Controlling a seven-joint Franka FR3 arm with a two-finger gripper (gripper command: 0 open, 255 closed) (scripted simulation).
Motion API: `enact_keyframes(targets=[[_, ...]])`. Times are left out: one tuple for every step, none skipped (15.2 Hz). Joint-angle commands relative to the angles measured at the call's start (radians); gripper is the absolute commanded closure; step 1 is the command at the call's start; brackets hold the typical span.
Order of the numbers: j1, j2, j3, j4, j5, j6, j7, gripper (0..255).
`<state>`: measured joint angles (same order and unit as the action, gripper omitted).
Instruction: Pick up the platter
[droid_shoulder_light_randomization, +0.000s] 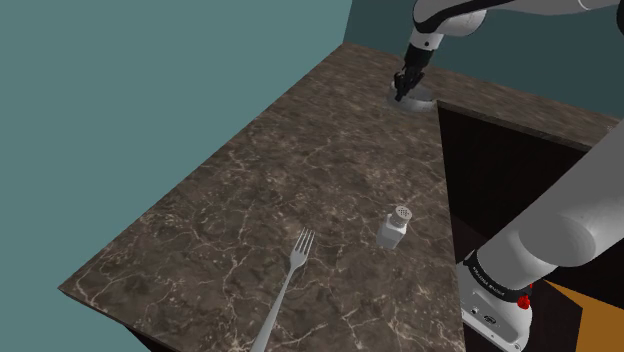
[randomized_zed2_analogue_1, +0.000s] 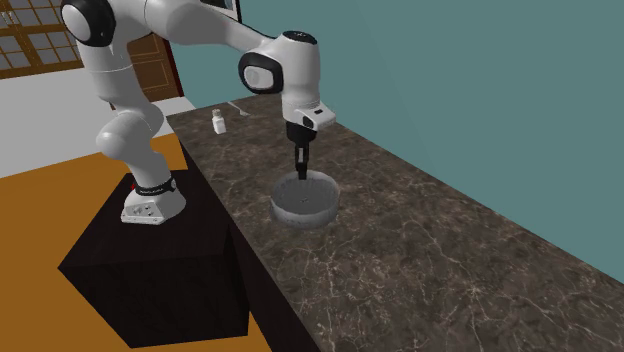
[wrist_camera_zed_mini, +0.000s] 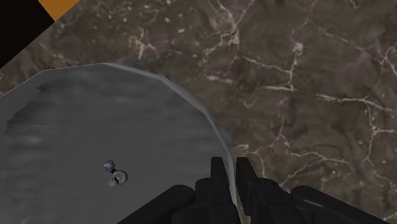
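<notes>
One round grey platter (randomized_zed2_analogue_1: 300, 214), shallow-walled, has its rim pinched by the gripper (randomized_zed2_analogue_1: 302, 174).

Soft, even light covers the marbled counter (droid_shoulder_light_randomization: 250, 190), crisp from edge to edge. Close up, the grey platter (wrist_camera_zed_mini: 83, 127) looks dimmer and smudgy.

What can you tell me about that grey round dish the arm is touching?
The platter is a plain grey, round, shallow dish with a flat floor and a low raised rim; its material is unclear. It sits flat on the brown marbled counter, close to the counter's edge. The black fingers clasp its rim, one inside and one outside. A tiny pale speck lies on its floor.
</notes>
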<state>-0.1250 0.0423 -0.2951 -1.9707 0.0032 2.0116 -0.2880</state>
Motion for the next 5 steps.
enact_keyframes(targets=[[0.002, -0.012, 0.001, 0.015, -0.004, -0.027, 0.004, 255], [0.002, -0.016, 0.001, 0.025, -0.005, -0.04, 0.005, 255], [0.002, -0.019, 0.001, 0.035, -0.006, -0.053, 0.005, 255], [0.002, -0.019, 0.001, 0.037, -0.006, -0.055, 0.006, 255], [0.002, -0.019, 0.001, 0.037, -0.006, -0.055, 0.006, 255]])
